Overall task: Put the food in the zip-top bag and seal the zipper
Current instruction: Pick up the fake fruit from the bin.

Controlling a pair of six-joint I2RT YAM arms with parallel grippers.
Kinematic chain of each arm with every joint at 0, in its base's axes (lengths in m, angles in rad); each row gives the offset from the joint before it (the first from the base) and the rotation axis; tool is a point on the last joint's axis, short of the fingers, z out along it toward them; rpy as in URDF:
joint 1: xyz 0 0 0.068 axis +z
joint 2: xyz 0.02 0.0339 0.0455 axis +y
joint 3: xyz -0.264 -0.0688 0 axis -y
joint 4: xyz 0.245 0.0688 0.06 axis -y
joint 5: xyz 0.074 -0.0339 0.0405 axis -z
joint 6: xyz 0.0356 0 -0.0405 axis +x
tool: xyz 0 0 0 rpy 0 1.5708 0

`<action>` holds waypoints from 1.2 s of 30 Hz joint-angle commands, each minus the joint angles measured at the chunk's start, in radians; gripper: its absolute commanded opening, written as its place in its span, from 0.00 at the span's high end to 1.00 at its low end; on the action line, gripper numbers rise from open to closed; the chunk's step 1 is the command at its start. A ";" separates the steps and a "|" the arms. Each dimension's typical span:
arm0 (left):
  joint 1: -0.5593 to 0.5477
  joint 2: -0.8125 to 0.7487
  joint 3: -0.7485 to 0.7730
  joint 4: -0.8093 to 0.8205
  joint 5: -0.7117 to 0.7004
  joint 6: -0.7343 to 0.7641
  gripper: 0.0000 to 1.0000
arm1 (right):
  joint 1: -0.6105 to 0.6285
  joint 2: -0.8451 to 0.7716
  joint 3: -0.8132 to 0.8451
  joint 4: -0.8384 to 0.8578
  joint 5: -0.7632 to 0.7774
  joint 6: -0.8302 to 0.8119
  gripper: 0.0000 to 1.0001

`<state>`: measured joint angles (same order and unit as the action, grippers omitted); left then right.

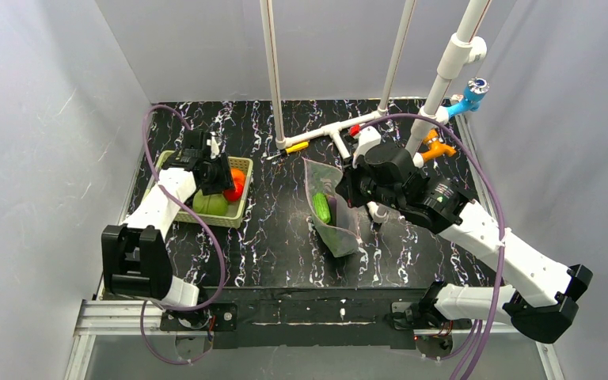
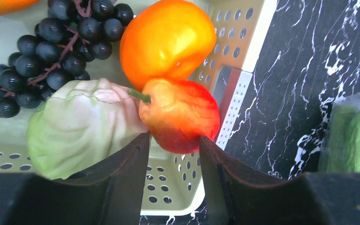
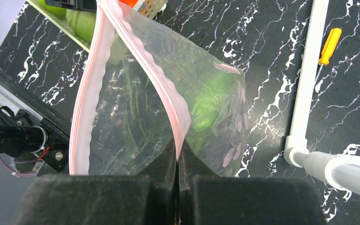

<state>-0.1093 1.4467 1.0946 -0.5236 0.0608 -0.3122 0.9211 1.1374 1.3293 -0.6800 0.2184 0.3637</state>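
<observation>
Holding zip-top bag [image 3: 136, 117] agape — right jaws pinch its zipper [image 3: 88, 89].

A black tabletop [image 1: 269, 245] veined with white marbling is closed in by plain pale grey panels: a left wall [image 1: 39, 119] beside it, a back wall [image 1: 332, 39] behind its far edge and a right wall [image 1: 570, 111] on its other side. A white pipe frame [image 1: 272, 71] rises from the far part of the tabletop, and an aluminium rail [image 1: 119, 315] runs along its near edge. Soft, even light falls over the tabletop.
</observation>
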 commanded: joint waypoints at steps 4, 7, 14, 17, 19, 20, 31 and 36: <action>-0.001 0.026 0.008 -0.003 0.030 0.021 0.57 | -0.002 -0.012 0.057 0.031 -0.021 0.011 0.99; -0.002 0.023 0.007 -0.002 0.036 0.015 0.48 | -0.002 -0.010 0.061 0.022 -0.020 0.009 0.99; -0.001 0.003 0.039 0.008 0.027 -0.019 0.47 | -0.003 -0.026 0.048 0.024 -0.008 0.007 0.99; -0.001 0.028 0.063 0.002 0.004 -0.019 0.45 | -0.002 -0.028 0.036 0.035 -0.011 0.008 0.99; -0.001 0.052 0.085 -0.023 0.002 -0.023 0.45 | -0.002 -0.025 0.039 0.031 -0.016 0.009 0.99; -0.001 0.059 0.092 -0.028 -0.002 -0.034 0.45 | -0.003 -0.022 0.042 0.025 -0.016 0.011 0.99; -0.002 0.119 0.154 -0.057 -0.090 -0.030 0.43 | -0.002 -0.019 0.038 0.034 -0.023 0.018 0.99; -0.001 0.158 0.124 -0.054 -0.116 -0.044 0.42 | -0.002 -0.013 0.040 0.032 -0.027 0.021 0.99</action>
<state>-0.1112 1.5852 1.2285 -0.5499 -0.0032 -0.3523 0.9203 1.1378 1.3354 -0.6857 0.1989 0.3744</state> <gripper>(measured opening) 0.578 0.022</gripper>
